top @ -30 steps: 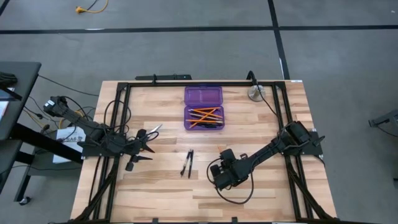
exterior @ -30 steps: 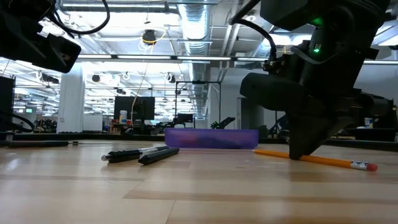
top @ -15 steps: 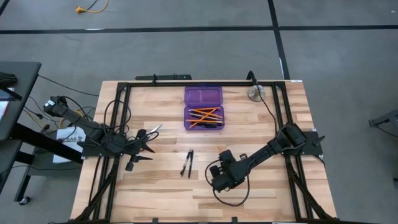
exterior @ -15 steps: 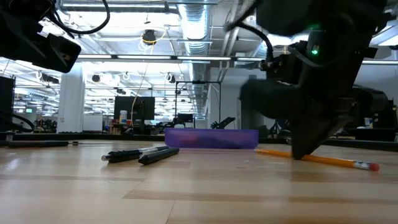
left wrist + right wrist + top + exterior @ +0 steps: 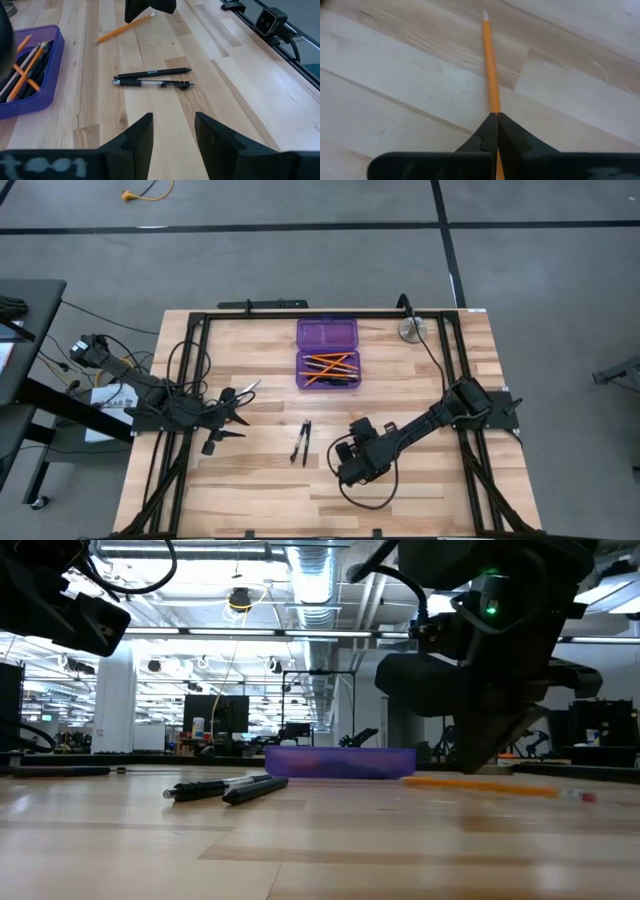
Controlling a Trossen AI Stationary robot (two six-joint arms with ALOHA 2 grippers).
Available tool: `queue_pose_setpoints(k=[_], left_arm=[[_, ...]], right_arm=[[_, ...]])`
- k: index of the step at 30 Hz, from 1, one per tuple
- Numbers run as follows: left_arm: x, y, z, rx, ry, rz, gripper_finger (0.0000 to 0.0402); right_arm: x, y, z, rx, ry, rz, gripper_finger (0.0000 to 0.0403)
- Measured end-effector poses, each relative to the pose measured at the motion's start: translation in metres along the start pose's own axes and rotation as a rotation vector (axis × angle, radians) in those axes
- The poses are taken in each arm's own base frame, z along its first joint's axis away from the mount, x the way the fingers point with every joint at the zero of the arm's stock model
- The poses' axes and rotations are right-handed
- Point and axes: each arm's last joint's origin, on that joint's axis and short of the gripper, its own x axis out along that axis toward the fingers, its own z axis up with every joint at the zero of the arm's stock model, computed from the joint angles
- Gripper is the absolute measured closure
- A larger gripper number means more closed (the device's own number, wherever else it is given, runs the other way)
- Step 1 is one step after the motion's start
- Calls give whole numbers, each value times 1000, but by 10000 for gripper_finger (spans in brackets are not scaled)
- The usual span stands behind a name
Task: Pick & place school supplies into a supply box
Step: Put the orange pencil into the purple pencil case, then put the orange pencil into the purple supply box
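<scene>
The right pincer point(image 5: 493, 120) is clenched above an orange pencil point(image 5: 490, 65), not gripping it, and the shaft runs straight out ahead of the fingertips. In the low view the pencil lies on the desk point(image 5: 420, 390), below the raised fingertips. The purple supply box point(image 5: 327, 354) lies open toward the far edge of the desk, well apart from this pincer and a little toward the left arm's side, with several orange pencils already inside. So the carry goes away from the near edge, and the pencil's long axis would need to line up with the tray's length. The left pincer point(image 5: 172, 131) waits released, pointing at two black pens point(image 5: 151, 79) lying side by side.
</scene>
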Motion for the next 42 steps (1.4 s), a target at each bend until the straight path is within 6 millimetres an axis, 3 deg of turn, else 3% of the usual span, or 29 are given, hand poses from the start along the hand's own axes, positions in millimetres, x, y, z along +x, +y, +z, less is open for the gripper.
queue_pose_setpoints(k=[14, 18, 24, 29, 36, 42], left_arm=[[0, 0, 1, -4, -14, -2, 269], [0, 0, 1, -9, -14, -2, 269], [0, 0, 1, -15, -10, -2, 269], [0, 0, 1, -17, -9, -2, 269], [0, 0, 1, -24, -11, -2, 269], [0, 0, 1, -25, -14, 0, 269]], right_arm=[[2, 2, 11, -19, -4, 2, 402], [1, 3, 9, -20, 1, 10, 375], [-7, -1, -5, 32, -18, 7, 294], [-11, -11, -28, 151, -191, 42, 250], [1, -21, -60, 239, -412, 232, 253], [23, -19, -60, 219, -424, 291, 266]])
